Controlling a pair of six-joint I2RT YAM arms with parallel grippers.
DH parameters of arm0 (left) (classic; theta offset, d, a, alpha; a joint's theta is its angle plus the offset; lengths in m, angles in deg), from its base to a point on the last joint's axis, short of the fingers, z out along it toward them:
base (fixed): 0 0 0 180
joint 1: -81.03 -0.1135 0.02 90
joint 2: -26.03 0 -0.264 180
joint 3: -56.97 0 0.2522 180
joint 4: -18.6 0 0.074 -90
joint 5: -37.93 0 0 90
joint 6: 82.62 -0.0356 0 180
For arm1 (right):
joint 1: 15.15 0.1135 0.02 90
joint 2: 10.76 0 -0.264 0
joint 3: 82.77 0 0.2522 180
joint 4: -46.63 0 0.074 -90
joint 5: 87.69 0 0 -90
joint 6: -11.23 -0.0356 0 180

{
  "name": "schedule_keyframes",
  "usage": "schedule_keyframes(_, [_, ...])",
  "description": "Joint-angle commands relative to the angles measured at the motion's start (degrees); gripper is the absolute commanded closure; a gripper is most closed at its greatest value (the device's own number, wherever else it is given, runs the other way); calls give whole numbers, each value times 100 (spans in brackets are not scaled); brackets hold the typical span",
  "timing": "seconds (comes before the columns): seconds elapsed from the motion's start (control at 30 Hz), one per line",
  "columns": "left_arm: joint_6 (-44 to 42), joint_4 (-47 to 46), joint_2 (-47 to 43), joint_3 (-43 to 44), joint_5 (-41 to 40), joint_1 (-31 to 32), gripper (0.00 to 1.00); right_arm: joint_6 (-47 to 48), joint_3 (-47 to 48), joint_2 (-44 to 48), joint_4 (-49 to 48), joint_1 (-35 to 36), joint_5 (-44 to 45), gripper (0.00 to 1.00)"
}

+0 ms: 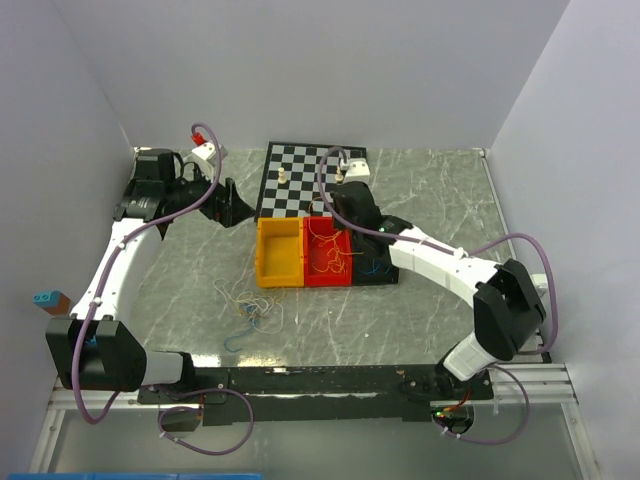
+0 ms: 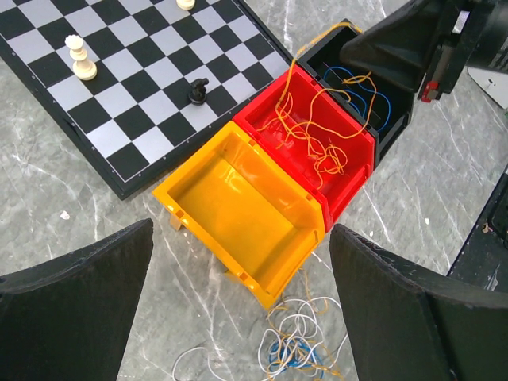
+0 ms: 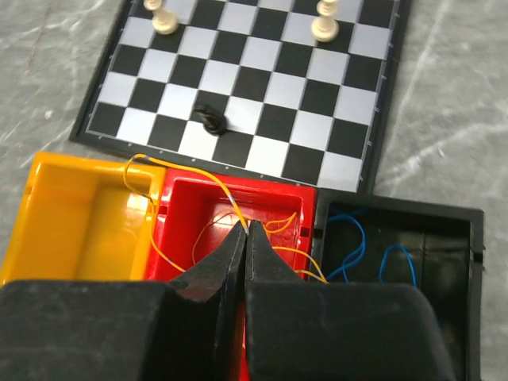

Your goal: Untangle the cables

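A tangle of thin white, blue and orange-yellow cables (image 1: 250, 305) lies on the marble table in front of the yellow bin (image 1: 280, 250); it shows in the left wrist view as the same tangle (image 2: 298, 345). More orange-yellow cables (image 2: 313, 135) fill the red bin (image 2: 349, 171). Blue cables (image 3: 349, 246) lie in the black bin (image 3: 444, 238). My right gripper (image 3: 244, 228) hangs over the red bin, shut on one orange-yellow cable (image 3: 190, 176) that loops toward the yellow bin. My left gripper (image 2: 240, 230) is open and empty, high up to the left of the yellow bin.
A chessboard (image 1: 300, 180) lies behind the three bins, with a black pawn (image 3: 210, 119) and white pieces (image 3: 325, 24) standing on it. White walls close the table on three sides. A blue-and-brown block (image 1: 48, 299) sits at the left edge.
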Motion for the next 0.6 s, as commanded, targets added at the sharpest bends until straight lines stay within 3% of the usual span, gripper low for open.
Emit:
schedule_keyframes(0.0, [-29,-101,-97,223,118,-26,3,-525,879,-223,1171,185,796,100])
schedule_keyframes(0.3, [-21,-127,-150,144,100,-26,3,-1431,2963,-1787,3853,466,1280,100])
schedule_keyframes(0.57, [-47,-153,-168,73,100,-26,3,-2081,2805,-1919,4109,484,1210,100])
